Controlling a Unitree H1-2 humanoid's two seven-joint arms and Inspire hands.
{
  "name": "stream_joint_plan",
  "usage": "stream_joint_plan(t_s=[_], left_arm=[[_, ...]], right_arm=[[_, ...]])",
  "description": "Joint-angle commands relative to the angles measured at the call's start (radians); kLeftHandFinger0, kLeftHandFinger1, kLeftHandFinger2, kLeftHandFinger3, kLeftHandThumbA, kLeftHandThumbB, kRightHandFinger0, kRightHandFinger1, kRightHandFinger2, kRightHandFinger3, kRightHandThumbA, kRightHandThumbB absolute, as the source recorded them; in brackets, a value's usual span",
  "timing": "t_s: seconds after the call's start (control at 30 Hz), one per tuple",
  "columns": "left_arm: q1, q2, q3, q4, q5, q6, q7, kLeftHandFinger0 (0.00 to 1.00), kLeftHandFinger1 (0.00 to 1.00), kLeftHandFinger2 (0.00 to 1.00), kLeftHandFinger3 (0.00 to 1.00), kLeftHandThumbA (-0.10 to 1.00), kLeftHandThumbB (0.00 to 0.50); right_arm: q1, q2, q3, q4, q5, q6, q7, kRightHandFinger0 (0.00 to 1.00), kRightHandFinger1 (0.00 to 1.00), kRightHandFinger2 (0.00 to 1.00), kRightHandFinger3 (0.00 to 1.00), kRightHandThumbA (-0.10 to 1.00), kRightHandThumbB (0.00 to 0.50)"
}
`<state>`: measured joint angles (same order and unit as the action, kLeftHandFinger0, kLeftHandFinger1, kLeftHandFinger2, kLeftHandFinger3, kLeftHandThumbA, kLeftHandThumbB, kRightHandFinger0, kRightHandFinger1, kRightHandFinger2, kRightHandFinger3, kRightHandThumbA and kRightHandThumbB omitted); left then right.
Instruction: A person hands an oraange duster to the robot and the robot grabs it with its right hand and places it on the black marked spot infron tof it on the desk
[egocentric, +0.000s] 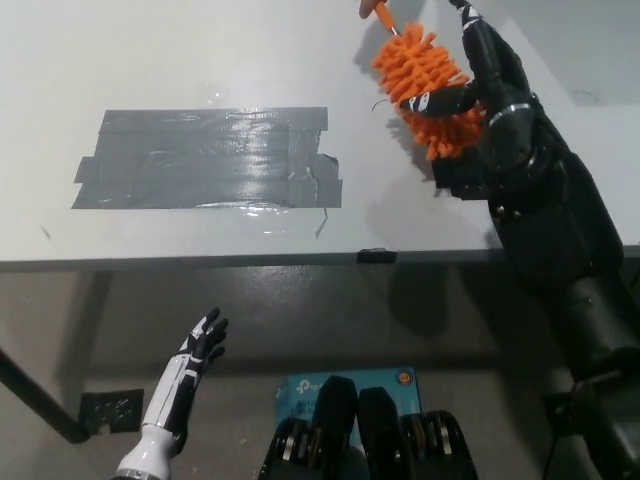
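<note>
Fingers (432, 101) of your black right hand (478, 85) wrap around the orange duster (425, 85) right now, one curling across the front of its bristles while the rest reach up behind, so the hand is closed on it. Your view takes in the white desk (200, 60) across the whole upper half. On it, at about ten o'clock from picture centre, lies the big patch of grey tape (205, 158), flat and shiny, well apart from the action. Your right arm (545, 215) climbs in from four o'clock up to one o'clock, covering most of the black marked spot (452, 180); only its left edge peeks out just under the duster. The duster itself sits at one o'clock, tilted, head down toward the spot, its thin handle running up to the top edge. There a person's fingertips (368, 8) pinch the handle at twelve o'clock. Down at seven o'clock, below the desk edge, your white left hand (185, 375) rests with fingers spread, holding nothing.
</note>
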<state>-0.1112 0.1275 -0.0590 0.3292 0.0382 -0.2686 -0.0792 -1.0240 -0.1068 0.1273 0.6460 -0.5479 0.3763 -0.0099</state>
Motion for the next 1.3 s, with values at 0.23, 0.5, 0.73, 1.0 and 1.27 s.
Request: stream_joint_plan(t_s=[0.23, 0.5, 0.73, 1.0, 1.27], left_arm=[[-0.024, 0.013, -0.008, 0.006, 0.018, -0.046, -0.014, 1.0, 1.0, 1.0, 1.0, 1.0, 0.177], [-0.035, 0.009, -0.013, -0.008, 0.031, -0.031, -0.013, 1.0, 1.0, 1.0, 1.0, 1.0, 0.166], [-0.038, 0.014, -0.014, -0.014, 0.034, -0.025, -0.017, 1.0, 1.0, 1.0, 1.0, 1.0, 0.161], [-0.05, 0.017, -0.015, -0.016, 0.042, -0.021, -0.016, 1.0, 1.0, 1.0, 1.0, 1.0, 0.16], [-0.058, 0.014, -0.012, -0.014, 0.045, -0.014, -0.014, 1.0, 1.0, 1.0, 1.0, 1.0, 0.154]], right_arm=[[-0.206, 0.034, -0.008, 0.348, 0.077, -0.098, -0.099, 1.0, 1.0, 1.0, 1.0, 1.0, 0.399], [-0.257, 0.049, -0.046, 0.465, 0.173, -0.104, -0.007, 1.0, 1.0, 1.0, 1.0, 1.0, 0.43], [-0.271, 0.041, -0.031, 0.574, 0.193, -0.1, 0.02, 0.05, 0.23, 0.51, 0.81, -0.03, 0.289], [-0.241, 0.025, 0.029, 0.569, 0.159, -0.154, -0.067, 0.11, 0.67, 1.0, 0.93, -0.1, 0.149], [-0.24, 0.029, 0.018, 0.497, 0.174, -0.157, -0.106, 0.52, 0.79, 0.94, 0.79, -0.1, 0.17]])
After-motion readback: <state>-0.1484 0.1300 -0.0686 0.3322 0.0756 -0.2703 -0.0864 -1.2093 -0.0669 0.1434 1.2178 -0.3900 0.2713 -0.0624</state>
